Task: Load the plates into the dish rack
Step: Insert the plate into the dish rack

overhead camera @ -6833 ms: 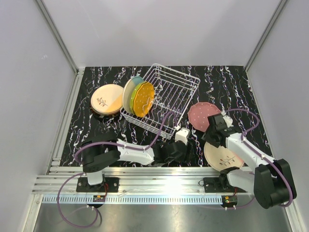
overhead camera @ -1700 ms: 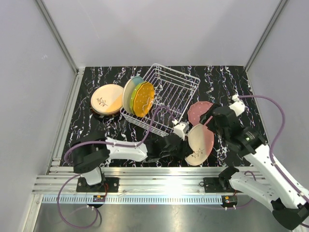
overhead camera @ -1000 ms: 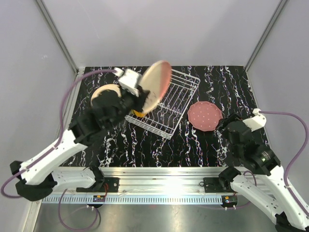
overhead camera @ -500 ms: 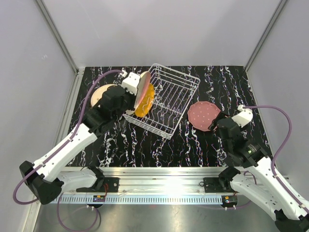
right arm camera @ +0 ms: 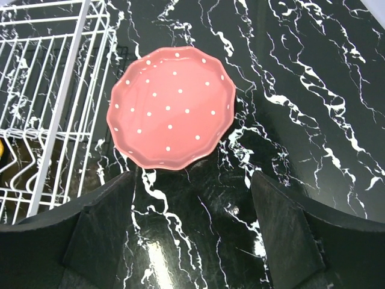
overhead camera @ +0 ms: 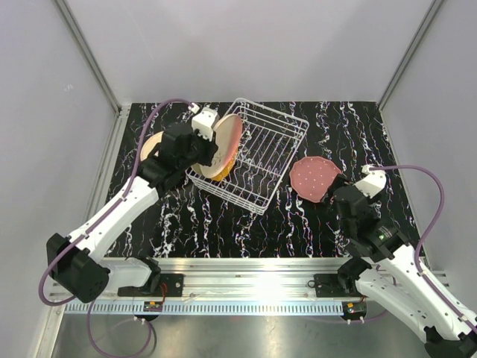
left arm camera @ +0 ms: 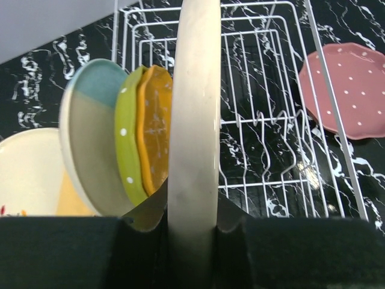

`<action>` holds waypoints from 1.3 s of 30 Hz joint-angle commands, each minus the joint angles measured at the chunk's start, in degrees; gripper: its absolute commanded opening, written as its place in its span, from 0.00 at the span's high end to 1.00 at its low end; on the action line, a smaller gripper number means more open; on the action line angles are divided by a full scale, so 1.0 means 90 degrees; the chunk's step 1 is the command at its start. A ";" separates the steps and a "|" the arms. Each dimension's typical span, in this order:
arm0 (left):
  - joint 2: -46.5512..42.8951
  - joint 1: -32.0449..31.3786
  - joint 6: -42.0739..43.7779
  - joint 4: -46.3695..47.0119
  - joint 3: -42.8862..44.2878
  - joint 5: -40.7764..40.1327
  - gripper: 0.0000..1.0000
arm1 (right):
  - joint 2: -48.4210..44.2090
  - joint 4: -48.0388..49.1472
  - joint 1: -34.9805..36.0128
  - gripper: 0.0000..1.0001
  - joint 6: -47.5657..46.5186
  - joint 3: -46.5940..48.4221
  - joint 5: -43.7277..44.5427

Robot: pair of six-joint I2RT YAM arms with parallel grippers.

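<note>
My left gripper [overhead camera: 207, 146] is shut on the rim of a peach plate [overhead camera: 228, 136] and holds it upright, edge-on, over the left end of the white dish rack [overhead camera: 270, 146]. In the left wrist view the held plate [left arm camera: 192, 120] stands just right of three racked plates: cream-blue [left arm camera: 90, 144], yellow-green [left arm camera: 128, 144] and orange [left arm camera: 155, 129]. The pink dotted plate [overhead camera: 313, 177] lies flat on the table right of the rack. My right gripper [overhead camera: 340, 195] is open and empty just short of it [right arm camera: 171, 114].
A peach plate [overhead camera: 151, 145] on a dark one lies left of the rack, mostly under my left arm. The rack's right tines [left arm camera: 264, 120] stand free of plates. The grey side walls close in the black marbled table [overhead camera: 246, 224].
My left gripper took the peach plate from the right gripper, swung it up and over to the rack, and still holds it above the orange plate. The right arm has risen beside the pink plate.
</note>
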 commanded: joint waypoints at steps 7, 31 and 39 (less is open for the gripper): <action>0.0299 0.0127 -0.0107 0.1251 0.0199 0.0492 1.00 | -0.0156 0.0461 -0.0015 0.14 -0.0180 -0.0058 0.0013; 0.0466 0.0127 -0.0428 0.1289 0.0034 -0.0963 1.00 | -0.0263 0.0471 -0.0044 0.14 -0.0190 -0.0146 -0.0017; 0.0514 0.0137 -0.0497 0.1349 0.0013 -0.0681 1.00 | -0.0244 0.0481 -0.0044 0.13 -0.0190 -0.0137 -0.0046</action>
